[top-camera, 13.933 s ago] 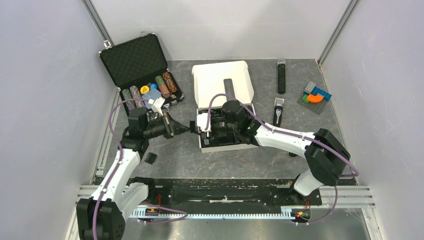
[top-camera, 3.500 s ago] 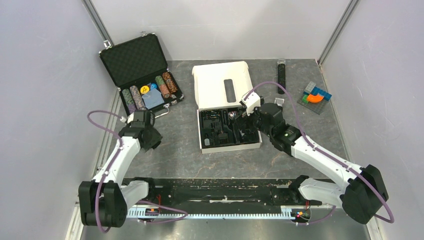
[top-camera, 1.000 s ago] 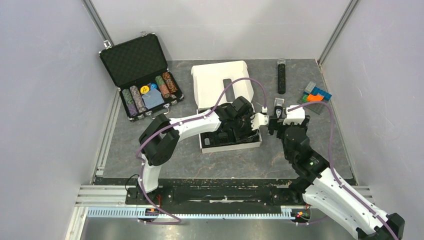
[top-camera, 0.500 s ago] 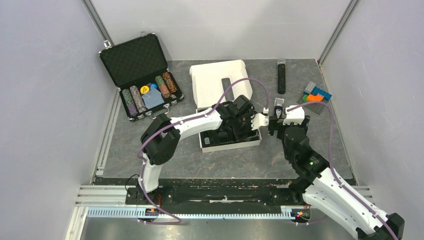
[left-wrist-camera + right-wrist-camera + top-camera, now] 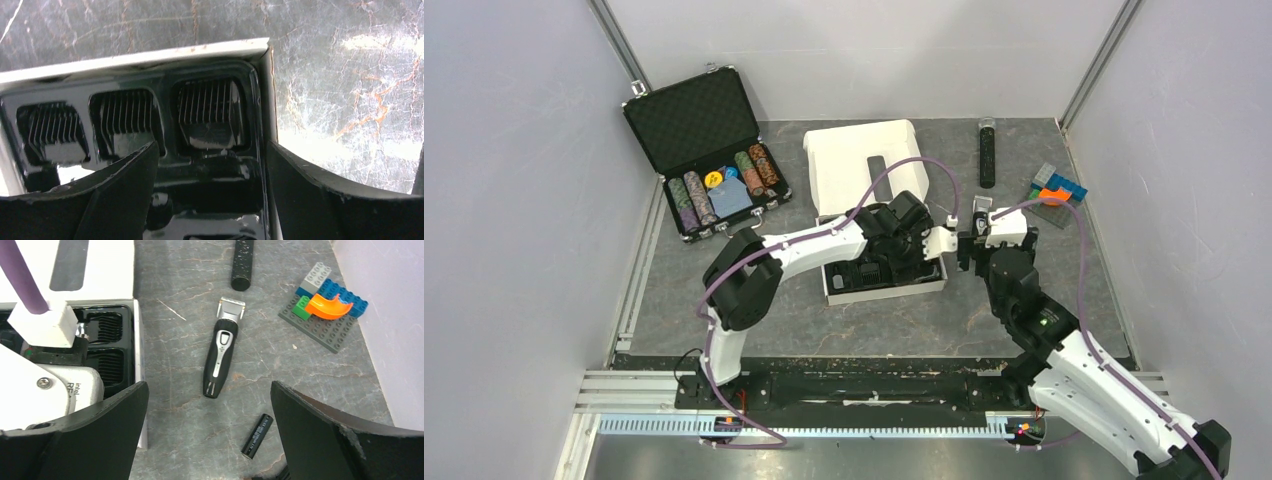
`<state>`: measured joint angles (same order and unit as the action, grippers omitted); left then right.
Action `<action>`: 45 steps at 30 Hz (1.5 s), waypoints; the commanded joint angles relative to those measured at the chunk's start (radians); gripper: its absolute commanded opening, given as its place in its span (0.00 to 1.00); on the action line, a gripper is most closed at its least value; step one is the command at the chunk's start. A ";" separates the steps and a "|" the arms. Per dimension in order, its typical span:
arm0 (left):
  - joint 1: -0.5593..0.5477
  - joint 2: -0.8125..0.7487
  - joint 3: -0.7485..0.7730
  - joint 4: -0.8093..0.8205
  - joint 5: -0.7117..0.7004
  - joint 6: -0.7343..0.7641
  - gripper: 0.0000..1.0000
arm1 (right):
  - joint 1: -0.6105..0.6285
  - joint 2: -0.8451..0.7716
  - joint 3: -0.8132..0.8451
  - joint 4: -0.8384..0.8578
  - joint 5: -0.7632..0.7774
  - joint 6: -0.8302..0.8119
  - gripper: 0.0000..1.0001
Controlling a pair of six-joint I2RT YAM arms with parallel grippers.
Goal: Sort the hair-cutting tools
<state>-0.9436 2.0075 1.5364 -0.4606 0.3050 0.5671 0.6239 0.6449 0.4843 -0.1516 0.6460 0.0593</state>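
My left gripper (image 5: 210, 200) has its jaws spread wide with nothing between them, and it points down over the right end of the black tray (image 5: 210, 172) in the white box (image 5: 150, 54). Three comb attachments (image 5: 210, 112) sit side by side in their own wells along the tray's far edge. They are glossy black on black, so only their teeth stand out. I cannot tell whether my fingertips touch the tray, though both show in the lower half of the wrist view.

My right gripper (image 5: 209, 390) is just as wide and empty. It hovers above the table (image 5: 175, 430), over the lower end of the clipper (image 5: 220, 357). The clipper lies flat just right of the box, with its blade end pointing away from me. From overhead only that blade end shows, since my right wrist covers the rest, and the left wrist hides most of the tray.

The left arm (image 5: 794, 250) folds up from its base, then reaches across to the right over the box. The right arm (image 5: 1074, 365) stretches forward and to the left, so the two wrists nearly meet.

Beyond the clipper lies a black stick (image 5: 242, 265), cut off at the top of the frame. A small black cylinder (image 5: 257, 435), possibly a battery, lies nearer me. A brick build (image 5: 325, 305) sits to the right and an open chip case (image 5: 704, 150) at far left.
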 commanded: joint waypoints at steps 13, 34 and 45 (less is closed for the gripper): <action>0.169 -0.594 -0.403 0.212 -0.250 -0.778 0.94 | 0.007 0.224 0.181 -0.146 -0.390 0.020 0.88; 0.522 -0.931 -0.627 -0.028 -0.490 -0.792 0.98 | 0.003 0.651 0.351 -0.193 -0.473 0.043 0.47; 0.533 -0.909 -0.654 -0.016 -0.562 -0.740 0.98 | 0.003 0.765 0.348 -0.209 -0.491 0.067 0.34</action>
<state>-0.4198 1.0988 0.8825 -0.4885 -0.2108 -0.2329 0.6308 1.3869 0.8070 -0.3607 0.1623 0.1074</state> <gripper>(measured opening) 0.979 0.342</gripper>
